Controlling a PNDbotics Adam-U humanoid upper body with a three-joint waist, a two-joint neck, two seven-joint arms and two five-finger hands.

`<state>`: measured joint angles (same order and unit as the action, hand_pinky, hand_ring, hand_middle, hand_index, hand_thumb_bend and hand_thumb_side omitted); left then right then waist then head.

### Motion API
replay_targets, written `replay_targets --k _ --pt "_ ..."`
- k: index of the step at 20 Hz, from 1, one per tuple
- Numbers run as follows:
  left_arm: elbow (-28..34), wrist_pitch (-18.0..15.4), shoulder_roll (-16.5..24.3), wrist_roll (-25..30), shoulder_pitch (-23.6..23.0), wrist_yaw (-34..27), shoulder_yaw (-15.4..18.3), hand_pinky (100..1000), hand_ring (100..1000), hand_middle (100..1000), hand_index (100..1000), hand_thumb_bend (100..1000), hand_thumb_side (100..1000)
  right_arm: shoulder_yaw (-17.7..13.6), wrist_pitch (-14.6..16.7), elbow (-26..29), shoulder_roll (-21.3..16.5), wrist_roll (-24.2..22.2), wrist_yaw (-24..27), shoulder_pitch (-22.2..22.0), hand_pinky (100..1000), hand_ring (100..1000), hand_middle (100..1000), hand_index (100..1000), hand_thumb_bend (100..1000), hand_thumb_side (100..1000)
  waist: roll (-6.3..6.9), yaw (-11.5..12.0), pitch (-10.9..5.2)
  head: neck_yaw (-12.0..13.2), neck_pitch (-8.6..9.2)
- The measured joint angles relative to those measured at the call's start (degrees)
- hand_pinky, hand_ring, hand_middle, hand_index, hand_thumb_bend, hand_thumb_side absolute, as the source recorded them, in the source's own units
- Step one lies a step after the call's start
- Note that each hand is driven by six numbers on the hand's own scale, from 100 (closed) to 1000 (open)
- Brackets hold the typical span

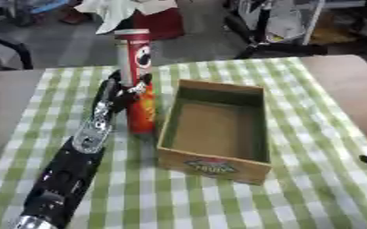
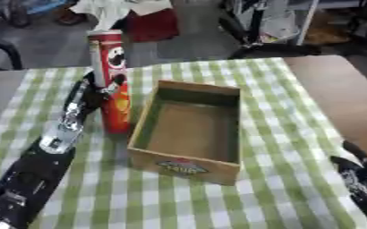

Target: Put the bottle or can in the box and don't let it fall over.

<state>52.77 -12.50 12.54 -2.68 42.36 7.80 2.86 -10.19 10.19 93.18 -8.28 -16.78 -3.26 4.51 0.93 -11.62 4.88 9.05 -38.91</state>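
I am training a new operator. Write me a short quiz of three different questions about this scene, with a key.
1. True or false: the red can already stands inside the cardboard box.
2. Which robot hand grips the can? A) left B) right
3. Fill in: the table is covered with a green and white ____ cloth.

Key:
1. False; it stands upright on the cloth, left of the box.
2. A; the left robot hand. The right robot hand rests at the lower right.
3. Checked.

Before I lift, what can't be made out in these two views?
- Left hand fingers on the red can: blurred, grip unclear, both views.
- Right hand: cut off by the right eye view's edge.
- Box label: unreadable.
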Motion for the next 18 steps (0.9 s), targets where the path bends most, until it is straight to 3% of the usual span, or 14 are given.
replay_targets --k 7,13,18 --pt "9.4 -2.6 0.0 1.4 0.6 -2.4 -2.4 905 476 479 595 391 462 0.0 0.1 0.0 0.0 -0.1 0.0 0.0 981 864 1000 928 100 604 0.0 0.1 0.0 -0.1 0.22" --pt "18.2 -3.4 0.0 5.7 2.1 -3.9 -9.3 894 481 482 601 372 480 0.1 0.0 0.0 0.0 -0.3 0.0 0.0 981 864 1000 928 100 604 0.0 -0.1 -0.01 -0.1 0.25" --pt "17.9 -2.5 -2.0 10.2 2.6 -3.0 -13.7 888 491 490 612 360 517 0.3 0.0 0.0 0.0 -0.4 0.0 0.0 981 864 1000 927 100 605 -0.03 -0.4 -0.09 0.0 0.28"
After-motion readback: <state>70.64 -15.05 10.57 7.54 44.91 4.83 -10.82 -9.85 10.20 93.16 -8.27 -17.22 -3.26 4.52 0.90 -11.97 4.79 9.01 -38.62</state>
